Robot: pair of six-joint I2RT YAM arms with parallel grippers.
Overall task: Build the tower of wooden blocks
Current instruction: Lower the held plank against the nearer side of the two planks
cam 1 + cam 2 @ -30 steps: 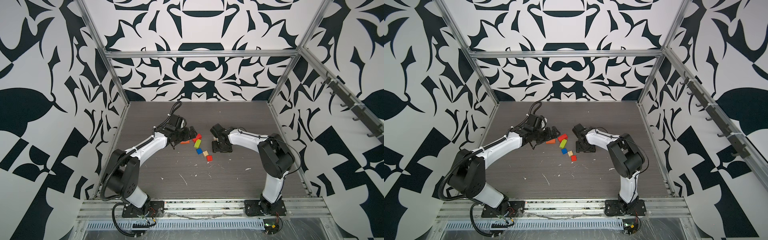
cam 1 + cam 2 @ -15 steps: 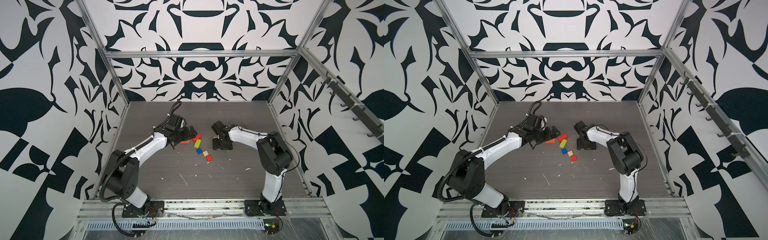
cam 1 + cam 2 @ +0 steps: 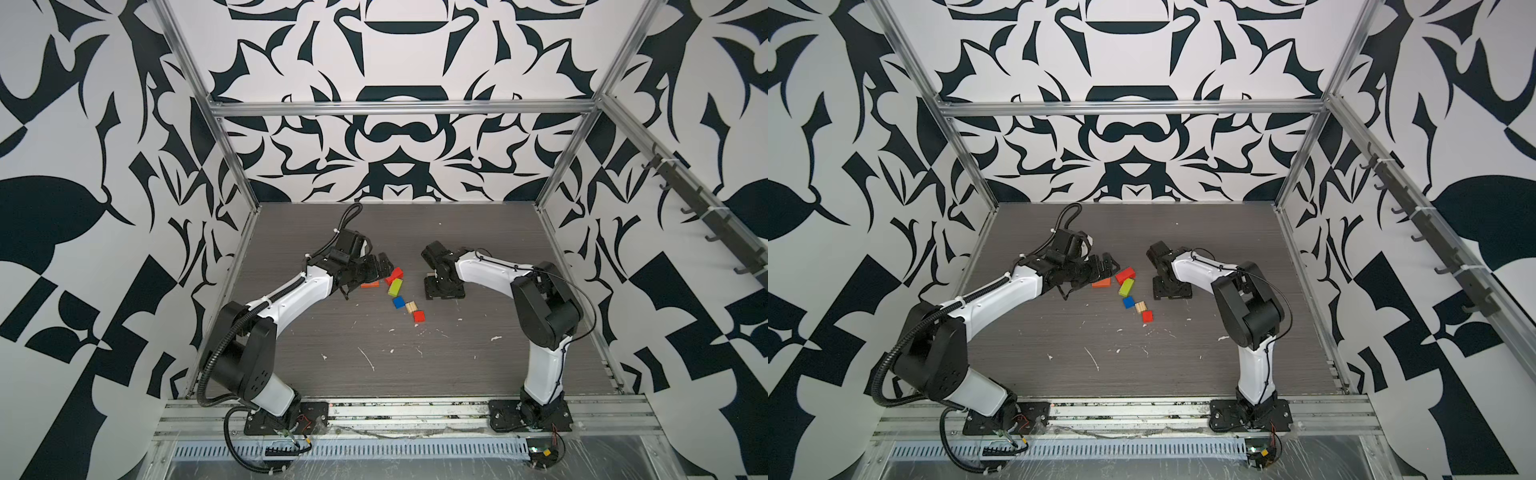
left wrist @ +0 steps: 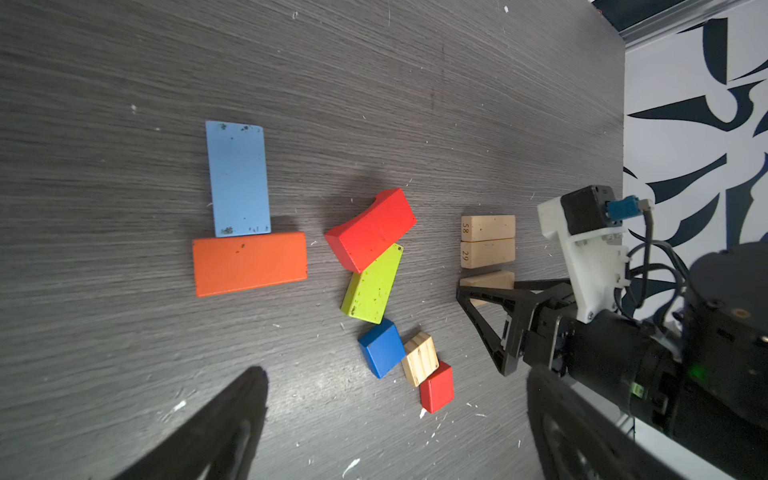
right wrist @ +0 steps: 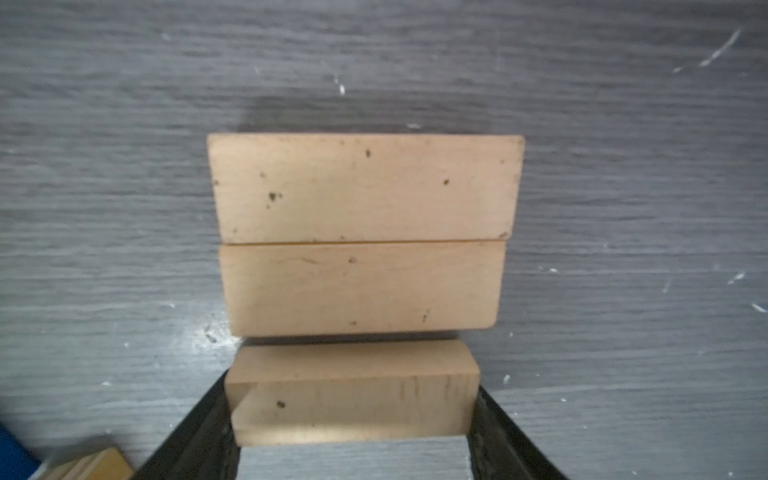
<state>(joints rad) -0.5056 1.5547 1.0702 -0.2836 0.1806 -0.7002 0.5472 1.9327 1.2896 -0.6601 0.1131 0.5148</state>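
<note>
Beside two tan planks (image 5: 365, 187), right end effector (image 5: 352, 390) seemingly clamps a third tan block (image 5: 353, 361); left end effector (image 3: 382, 268) gapes.

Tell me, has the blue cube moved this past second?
No. In a top view the blue cube stays between the green block and the tan cube.

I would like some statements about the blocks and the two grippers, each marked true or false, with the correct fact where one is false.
1. The right gripper holds a tan block between its fingers. True.
2. The left gripper is shut on a block. False: its jaws stand open and hold nothing.
3. Two tan planks lie flat side by side, touching. True.
4. The blue cube sits on top of the lime green block. False: it lies on the table beside that block.
</note>
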